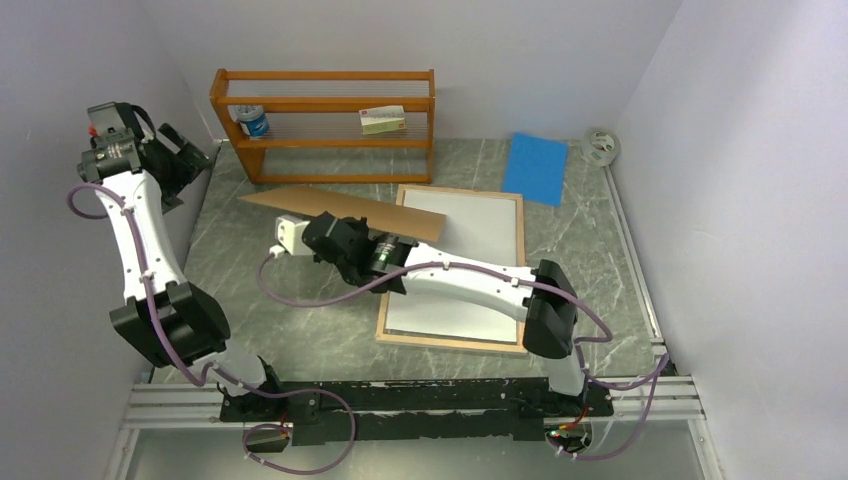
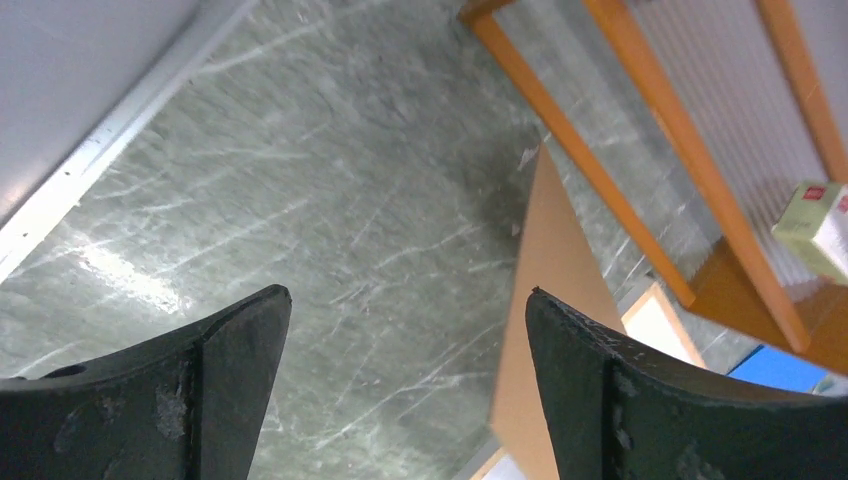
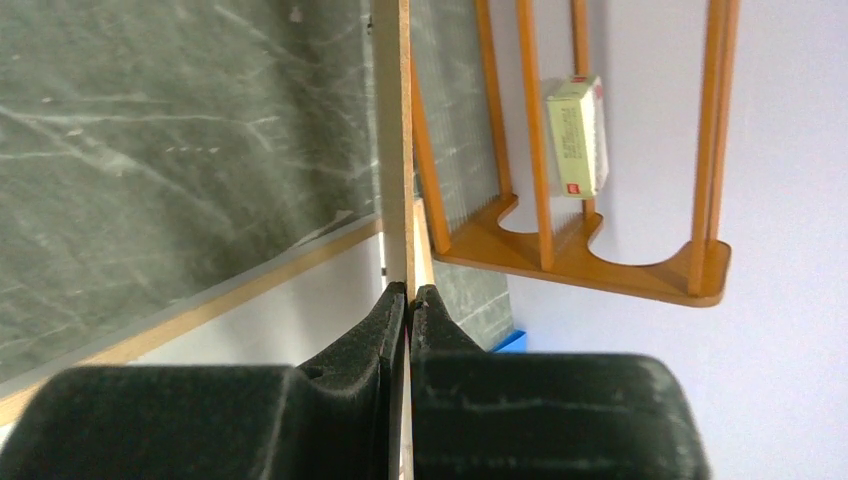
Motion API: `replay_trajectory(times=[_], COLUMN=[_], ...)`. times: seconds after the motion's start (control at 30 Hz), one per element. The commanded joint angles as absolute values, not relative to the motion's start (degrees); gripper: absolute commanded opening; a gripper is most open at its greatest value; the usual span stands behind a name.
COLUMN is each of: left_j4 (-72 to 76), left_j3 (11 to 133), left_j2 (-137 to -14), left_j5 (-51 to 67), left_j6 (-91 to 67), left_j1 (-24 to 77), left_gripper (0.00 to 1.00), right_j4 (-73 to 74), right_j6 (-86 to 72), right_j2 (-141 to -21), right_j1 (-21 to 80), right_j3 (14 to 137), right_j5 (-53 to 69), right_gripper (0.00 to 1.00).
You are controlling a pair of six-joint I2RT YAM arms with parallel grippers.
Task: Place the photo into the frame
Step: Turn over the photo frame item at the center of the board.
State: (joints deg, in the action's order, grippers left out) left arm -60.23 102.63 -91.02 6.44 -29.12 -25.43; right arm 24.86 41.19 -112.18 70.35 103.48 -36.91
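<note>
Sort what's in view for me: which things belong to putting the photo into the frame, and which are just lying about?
Job: frame, wood side up; white sheet inside it, likely the photo face down; brown backing board, pinched by the right tool.
Lying about: orange rack with a small box and a blue-and-white container; blue sheet; tape roll.

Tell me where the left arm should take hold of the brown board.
Probably its free left end, coming in from the left. The brown board is thin and held up tilted over the table by the right gripper, pinched on its near edge. That end lies nearest the open left gripper, whose jaws could straddle the edge.
</note>
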Motion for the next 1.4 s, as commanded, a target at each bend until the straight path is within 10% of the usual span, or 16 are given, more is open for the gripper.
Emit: replay_trajectory(times=[0.0, 0.67, 1.37], left_j4=[-61.0, -49.85, -43.69], left_j3=[106.95, 93.79, 72.96], left_j2=[-88.36, -80.42, -71.34], left_j5=[3.41, 10.7, 14.14], left_j6=[-30.0, -34.1, -38.18], left_j1=[-26.09, -26.1, -26.11], left_gripper=[0.93, 0.92, 0.92], right_j4=[23.81, 42.61, 37.58], right_j6=[41.63, 20.94, -12.44], right_j2=[-110.46, -103.77, -87.76], right_j1=[68.5, 63.4, 50.97], right_j3=[112.66, 124.17, 106.74], right_j5=[-38.31, -22.99, 6.71], right_gripper=[0.0, 0.0, 0.0])
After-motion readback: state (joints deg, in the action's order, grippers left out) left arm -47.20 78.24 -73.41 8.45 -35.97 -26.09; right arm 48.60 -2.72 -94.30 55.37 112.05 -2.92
